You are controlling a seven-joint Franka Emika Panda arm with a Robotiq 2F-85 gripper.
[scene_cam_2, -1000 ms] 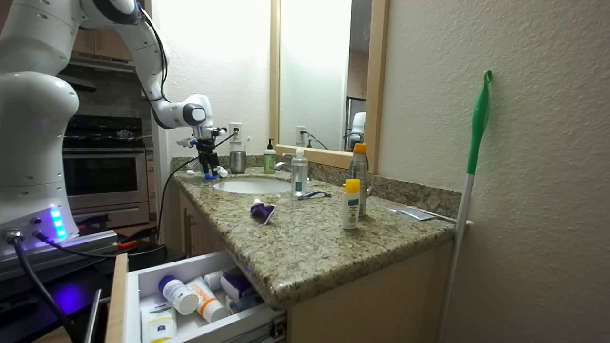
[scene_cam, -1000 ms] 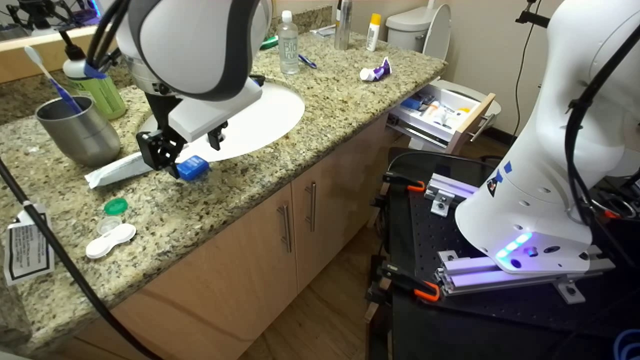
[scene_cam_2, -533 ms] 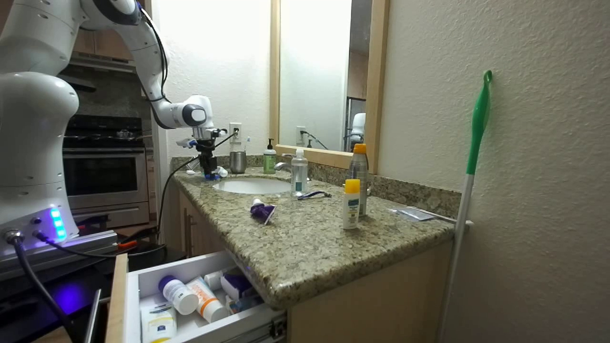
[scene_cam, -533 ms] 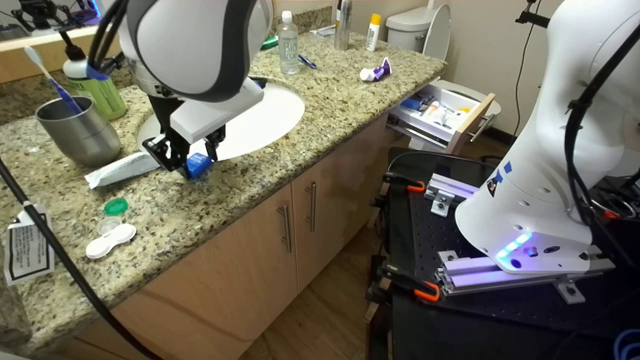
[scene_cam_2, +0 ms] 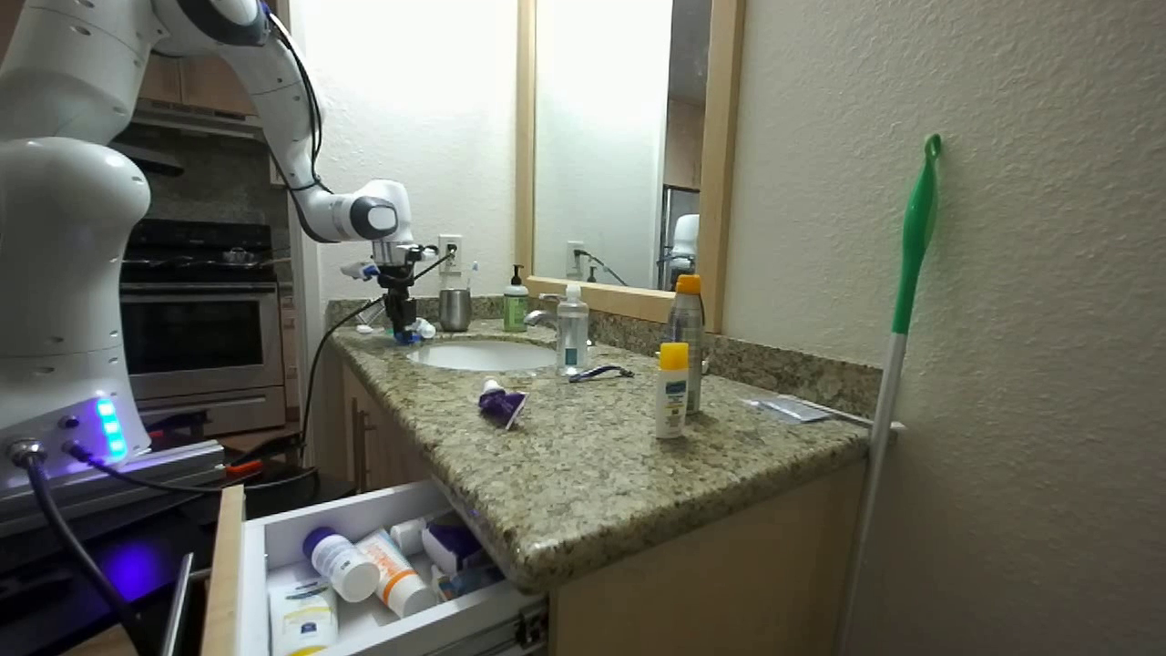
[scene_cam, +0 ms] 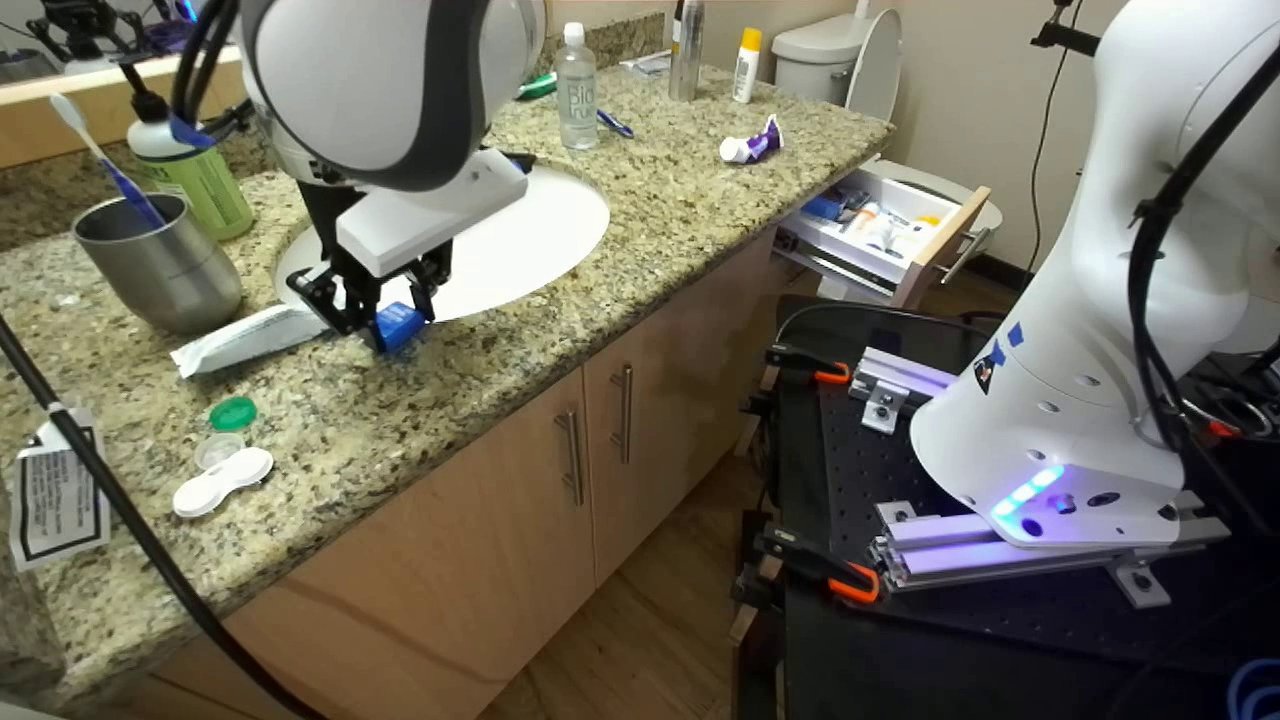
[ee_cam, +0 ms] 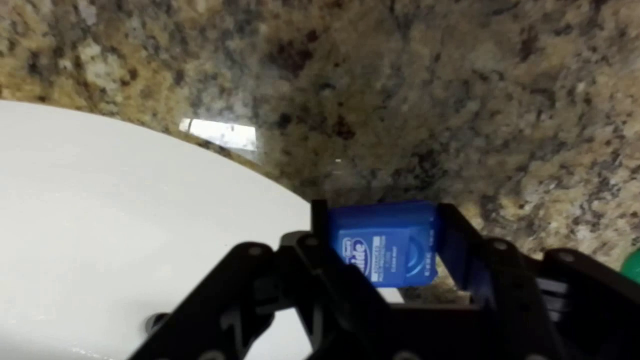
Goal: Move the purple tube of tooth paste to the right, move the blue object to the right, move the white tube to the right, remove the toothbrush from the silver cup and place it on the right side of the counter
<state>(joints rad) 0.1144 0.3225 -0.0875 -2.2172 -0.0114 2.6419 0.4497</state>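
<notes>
Between sink [scene_cam: 560, 230] and front edge, a bare strip of counter [scene_cam: 560, 315] is left; farther along, room is taken by the purple tube [scene_cam: 753, 142]. Toward the back, passage is obstructed by the bottle [scene_cam: 577, 100] and razor [scene_cam: 614, 123]. At the sink's other end, the gripper [ee_cam: 381, 220] is crowded by the white tube [scene_cam: 245, 340], with cup [scene_cam: 165, 268] and toothbrush [scene_cam: 128, 188] beyond.

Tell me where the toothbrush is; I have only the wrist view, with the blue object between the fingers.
Observer: In an exterior view, the toothbrush leans in the silver cup.
Operator: Check for a tube near it.
Observer: The white tube lies close by on the counter, reaching toward the gripper.
Operator: Now look across the sink for me.
Observer: The purple tube lies on the counter there, on the side away from the gripper; it shows in both exterior views.
</notes>
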